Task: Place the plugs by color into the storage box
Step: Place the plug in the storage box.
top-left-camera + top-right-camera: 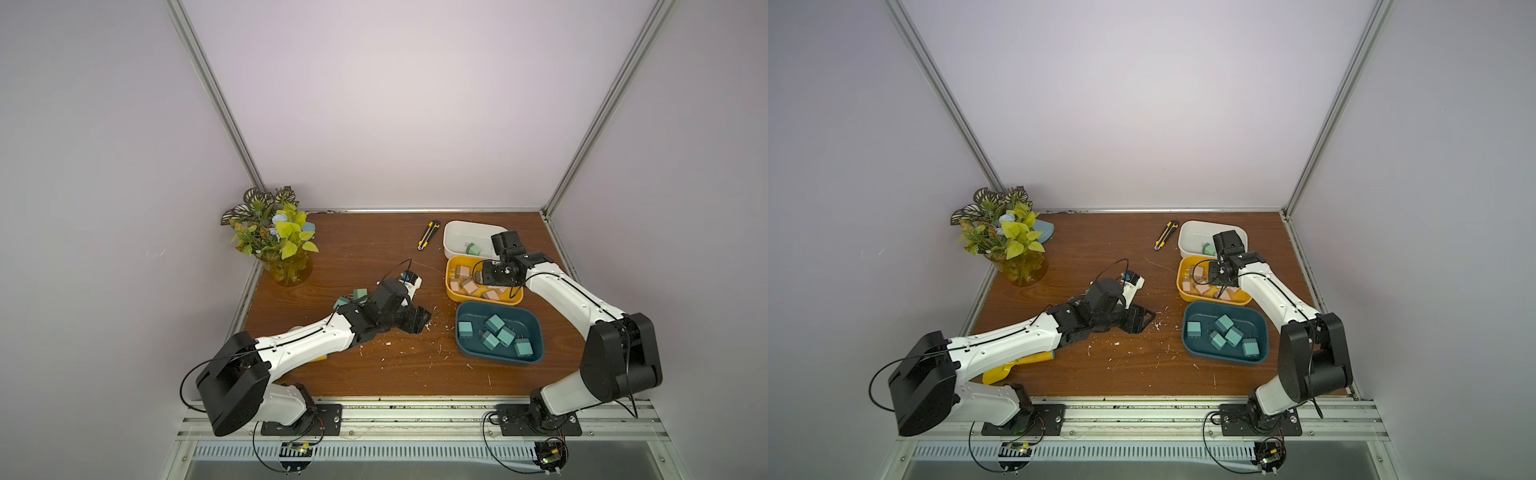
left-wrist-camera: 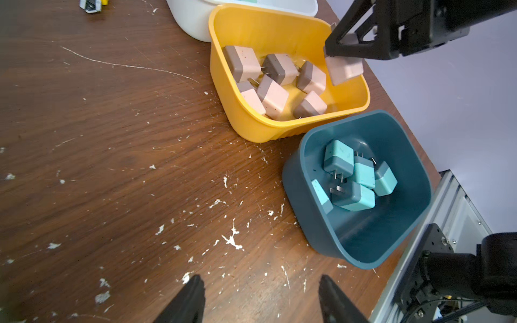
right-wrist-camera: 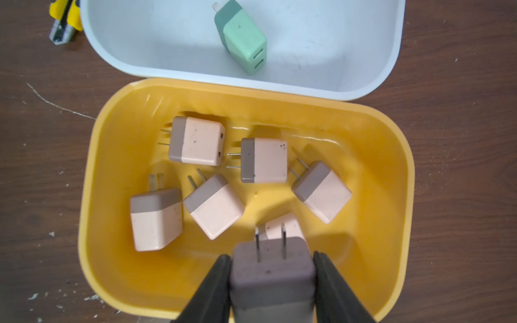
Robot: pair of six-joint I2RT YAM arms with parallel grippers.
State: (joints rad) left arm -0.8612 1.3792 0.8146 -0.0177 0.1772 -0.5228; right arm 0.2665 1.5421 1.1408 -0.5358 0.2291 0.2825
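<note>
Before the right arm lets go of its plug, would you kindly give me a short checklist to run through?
1. Grip: the right gripper is shut on the held pink plug: ok.
2. Position: that plug hangs over the yellow bin, inside its rim: ok.
3. Colour: the yellow bin holds only pink plugs: ok.
4. The teal bin holds only teal plugs: ok.
5. Clearance: the left gripper is open, empty, apart from the bins: ok.
6. Sorting done: loose plugs lie outside the bins: not ok.

Left arm (image 1: 303,344) stretched low, left jaws parted, right arm (image 1: 570,296) reaching forward, right jaws clamped
</note>
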